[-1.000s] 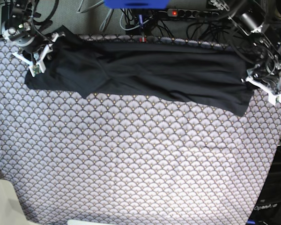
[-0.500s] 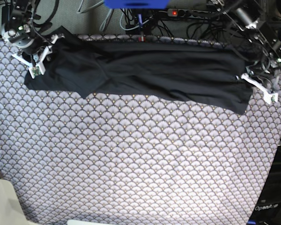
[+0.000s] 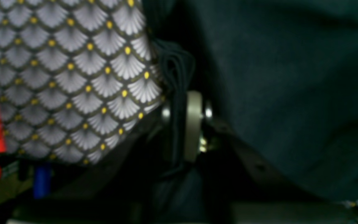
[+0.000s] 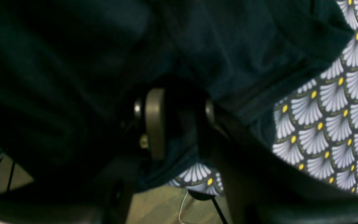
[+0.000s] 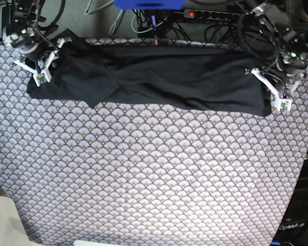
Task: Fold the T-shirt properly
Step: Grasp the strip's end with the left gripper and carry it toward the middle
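A dark charcoal T-shirt (image 5: 159, 77) lies folded into a long band across the far end of the table, its long axis running side to side in the base view, one end at each arm. A looser flap of cloth bulges toward the near side at the end by the right arm.

The left gripper (image 3: 183, 124) is nearly closed, pinching a bunched edge of the shirt between its pads. The right gripper (image 4: 179, 121) stands partly open with dark fabric lying between its fingers; whether it actually grips the cloth cannot be told.

Under the shirt, a grey tablecloth (image 5: 154, 174) with a fan pattern and small yellow dots covers the whole table. Beyond the far edge are tangled black cables (image 5: 220, 28), a power strip (image 5: 205, 14) with a red light, and a blue object (image 5: 149, 4).
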Robot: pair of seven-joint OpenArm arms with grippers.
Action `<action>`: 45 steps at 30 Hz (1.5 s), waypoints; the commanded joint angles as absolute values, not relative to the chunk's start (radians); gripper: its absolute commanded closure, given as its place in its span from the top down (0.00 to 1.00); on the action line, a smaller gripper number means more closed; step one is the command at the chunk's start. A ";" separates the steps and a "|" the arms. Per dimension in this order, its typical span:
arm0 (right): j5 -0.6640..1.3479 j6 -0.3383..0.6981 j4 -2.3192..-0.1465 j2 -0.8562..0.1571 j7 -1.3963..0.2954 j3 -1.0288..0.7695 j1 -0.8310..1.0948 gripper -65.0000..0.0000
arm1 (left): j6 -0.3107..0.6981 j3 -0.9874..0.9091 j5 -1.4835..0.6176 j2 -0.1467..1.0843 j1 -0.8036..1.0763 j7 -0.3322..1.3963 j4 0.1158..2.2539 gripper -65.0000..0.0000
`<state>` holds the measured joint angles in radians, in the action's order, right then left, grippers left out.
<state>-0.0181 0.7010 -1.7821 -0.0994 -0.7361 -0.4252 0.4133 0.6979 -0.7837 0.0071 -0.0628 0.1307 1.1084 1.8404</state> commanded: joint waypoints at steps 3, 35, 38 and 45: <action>-0.007 0.698 -1.791 -0.105 -0.733 -0.424 0.412 0.27 | 0.698 -0.756 -0.002 -0.081 0.113 1.090 1.936 0.00; -0.007 0.698 -1.791 -0.101 -0.733 -0.424 0.410 0.27 | 0.698 0.113 0.481 -0.157 0.390 0.783 2.020 0.00; -0.007 0.698 -1.791 -0.099 -0.733 -0.421 0.410 0.27 | 0.698 0.179 0.489 -0.157 0.390 0.783 2.020 0.00; -0.007 0.698 -1.791 -0.099 -0.733 -0.410 0.414 0.27 | 0.469 0.300 0.492 -0.157 0.383 0.783 2.015 0.00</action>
<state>-0.0208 0.6987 -1.7828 -0.0971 -0.7361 -0.4156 0.4103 0.4618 0.2924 0.4980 -0.1474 0.3843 0.8055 1.9980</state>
